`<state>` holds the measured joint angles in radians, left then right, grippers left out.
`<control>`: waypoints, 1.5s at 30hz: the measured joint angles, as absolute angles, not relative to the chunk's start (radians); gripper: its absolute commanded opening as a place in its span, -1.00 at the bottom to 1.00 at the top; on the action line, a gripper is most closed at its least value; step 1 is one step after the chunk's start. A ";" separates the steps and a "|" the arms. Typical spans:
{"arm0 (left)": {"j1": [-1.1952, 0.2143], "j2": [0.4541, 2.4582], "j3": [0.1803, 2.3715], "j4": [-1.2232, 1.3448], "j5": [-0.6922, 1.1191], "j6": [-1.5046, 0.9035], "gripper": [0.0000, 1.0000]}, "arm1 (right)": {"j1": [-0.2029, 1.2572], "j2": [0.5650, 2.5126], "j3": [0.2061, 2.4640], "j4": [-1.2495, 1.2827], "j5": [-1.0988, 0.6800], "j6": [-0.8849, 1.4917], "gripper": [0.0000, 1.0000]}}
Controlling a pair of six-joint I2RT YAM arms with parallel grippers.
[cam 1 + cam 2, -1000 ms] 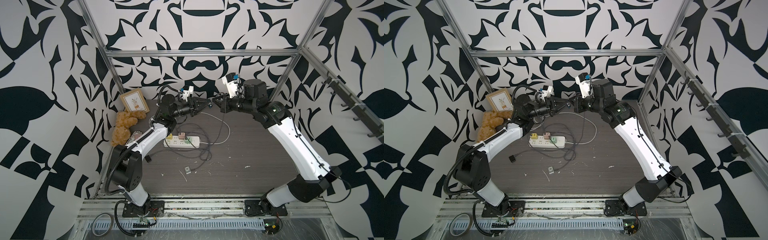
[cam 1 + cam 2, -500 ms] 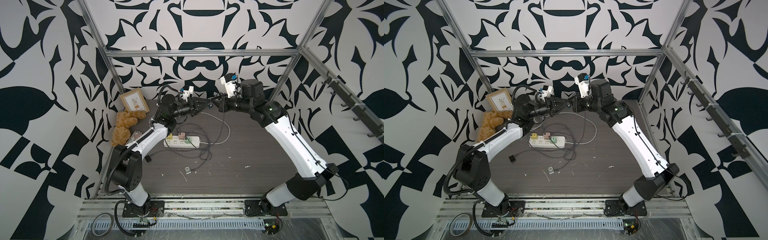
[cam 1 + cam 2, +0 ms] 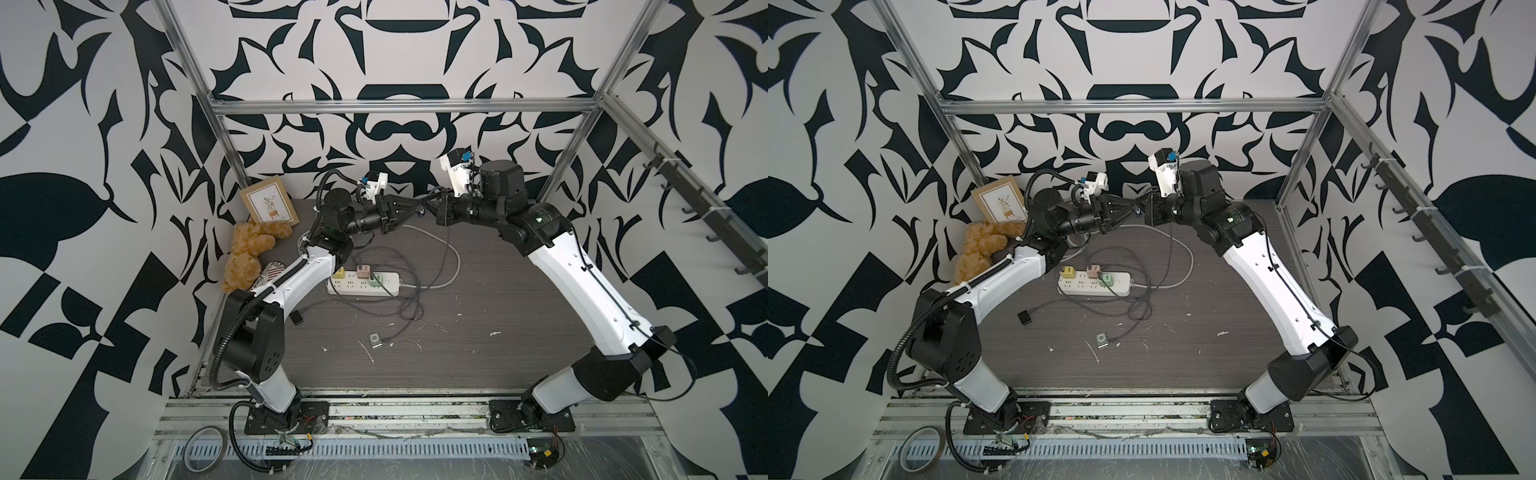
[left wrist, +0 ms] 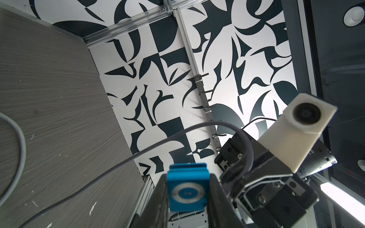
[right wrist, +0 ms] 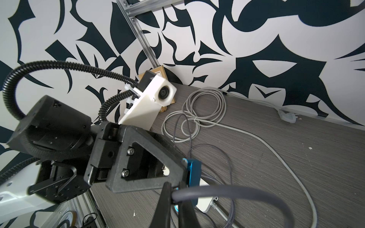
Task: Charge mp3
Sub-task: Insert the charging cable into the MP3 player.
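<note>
A small blue mp3 (image 4: 186, 190) with a round silver control ring sits between the fingers of my left gripper (image 4: 187, 197), which is shut on it in the air over the back of the table. My right gripper (image 5: 173, 194) faces it tip to tip and is shut on the end of a dark grey cable (image 5: 227, 192). That cable end lies right against the edge of the blue mp3 (image 5: 193, 173); whether it is plugged in I cannot tell. In both top views the left gripper (image 3: 411, 205) and right gripper (image 3: 428, 204) meet at back centre.
A white power strip (image 3: 363, 284) with three coloured chargers lies mid-table among tangled cables (image 3: 409, 299). A silver player (image 3: 376, 339) on a cable and a small black plug (image 3: 296, 319) lie nearer the front. A teddy bear (image 3: 249, 253) and framed card (image 3: 270, 206) fill the back left corner.
My right gripper has edged a little leftward, closer to the left gripper's tip. The left arm and the blue mp3 have stayed in place.
</note>
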<state>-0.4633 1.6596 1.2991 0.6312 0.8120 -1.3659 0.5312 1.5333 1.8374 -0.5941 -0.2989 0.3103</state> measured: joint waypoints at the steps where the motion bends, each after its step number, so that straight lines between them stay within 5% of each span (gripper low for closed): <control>1: -0.463 1.660 1.299 0.631 0.812 -1.364 -1.00 | 0.531 1.531 1.837 -0.593 -0.297 0.312 -1.00; 45: -0.457 1.660 1.306 0.533 0.801 -1.338 -1.00 | 0.576 1.513 1.736 -0.514 -0.171 0.255 -1.00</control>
